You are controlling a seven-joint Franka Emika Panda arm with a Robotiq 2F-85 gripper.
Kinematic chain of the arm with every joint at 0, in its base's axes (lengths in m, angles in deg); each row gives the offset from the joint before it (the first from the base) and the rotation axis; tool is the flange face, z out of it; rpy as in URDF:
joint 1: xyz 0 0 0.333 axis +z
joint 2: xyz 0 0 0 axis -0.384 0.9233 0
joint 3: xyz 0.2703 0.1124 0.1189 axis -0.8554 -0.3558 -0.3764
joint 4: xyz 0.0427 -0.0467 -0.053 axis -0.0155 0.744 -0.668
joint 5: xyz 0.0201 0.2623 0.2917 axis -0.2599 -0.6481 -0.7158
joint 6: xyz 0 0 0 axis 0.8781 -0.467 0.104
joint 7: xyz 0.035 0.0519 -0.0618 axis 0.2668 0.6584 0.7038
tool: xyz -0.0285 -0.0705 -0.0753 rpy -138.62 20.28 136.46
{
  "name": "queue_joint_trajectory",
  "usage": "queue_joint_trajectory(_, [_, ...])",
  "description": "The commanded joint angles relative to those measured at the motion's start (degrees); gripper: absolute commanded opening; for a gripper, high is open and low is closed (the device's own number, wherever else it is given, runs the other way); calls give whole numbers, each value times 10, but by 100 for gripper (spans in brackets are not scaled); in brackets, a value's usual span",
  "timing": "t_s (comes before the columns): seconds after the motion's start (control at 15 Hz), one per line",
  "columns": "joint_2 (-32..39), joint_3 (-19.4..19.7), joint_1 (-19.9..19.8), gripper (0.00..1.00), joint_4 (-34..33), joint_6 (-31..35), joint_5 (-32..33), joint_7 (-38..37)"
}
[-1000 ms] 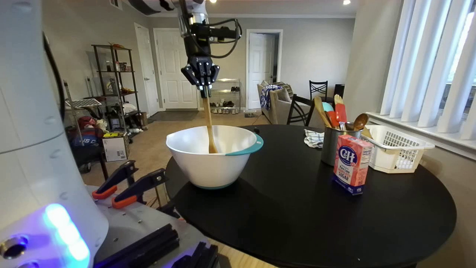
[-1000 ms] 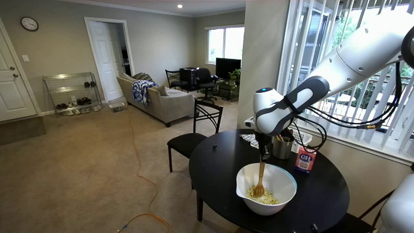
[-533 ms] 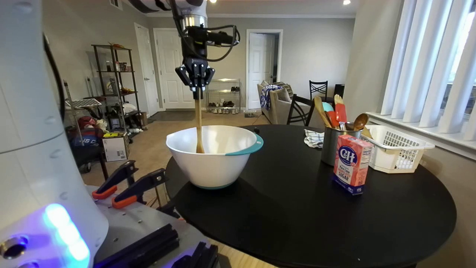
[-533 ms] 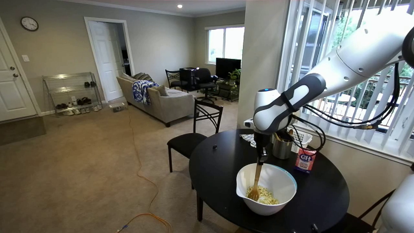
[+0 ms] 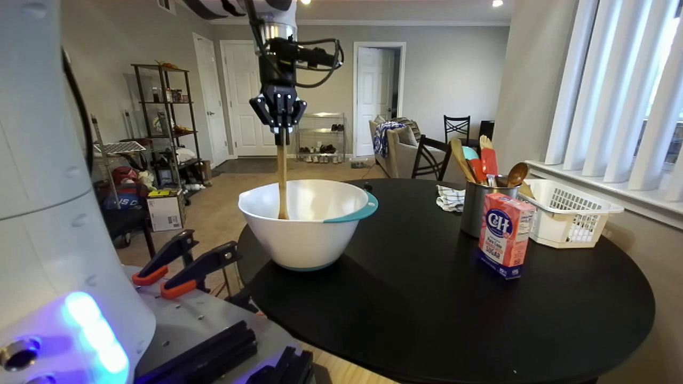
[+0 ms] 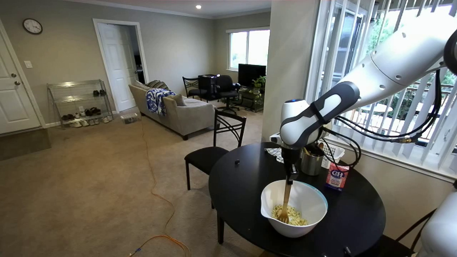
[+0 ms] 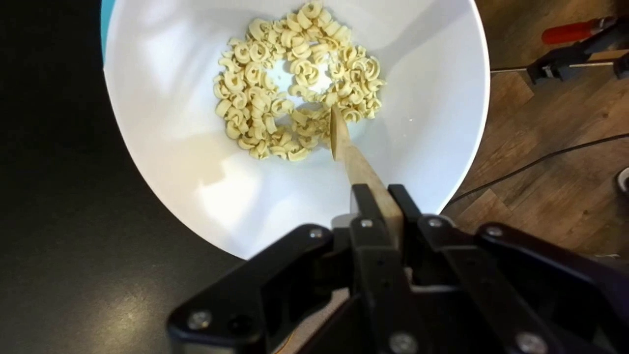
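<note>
My gripper [image 5: 282, 138] is shut on the handle of a wooden slotted spoon [image 5: 282, 176]. It points down above a white mixing bowl [image 5: 307, 245] with a teal handle and base. In an exterior view [image 6: 286, 194] the spoon leans slightly, its slotted head in pale curled pasta [image 6: 298, 219] at the bowl's bottom. In the wrist view both black fingers [image 7: 383, 194] press the handle, and the spoon head [image 7: 339, 132] touches the edge of the pasta ring [image 7: 253, 108]. The bowl stands upright; the fingers are above its rim. The spoon's top end is hidden within the gripper.
On the black round table [image 5: 405, 304] stand a C&H sugar box [image 5: 504, 234], a metal crock of utensils [image 5: 472, 213], a white basket [image 5: 571, 213] and a checked cloth [image 5: 451, 198]. Clamps [image 5: 187, 272] sit by the robot base. A black chair [image 6: 207, 159] stands beside the table.
The gripper and spoon have moved left inside the bowl in an exterior view, mostly in the first half second, with only a slight shift since. The bowl has stayed in place.
</note>
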Motion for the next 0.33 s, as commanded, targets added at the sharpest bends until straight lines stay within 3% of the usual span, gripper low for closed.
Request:
queue_joint_trajectory(0.0, [-9, 0, 1, 3, 5, -17, 13, 7])
queue_joint_trajectory(0.27, [-6, 0, 2, 3, 3, -28, 34, -2])
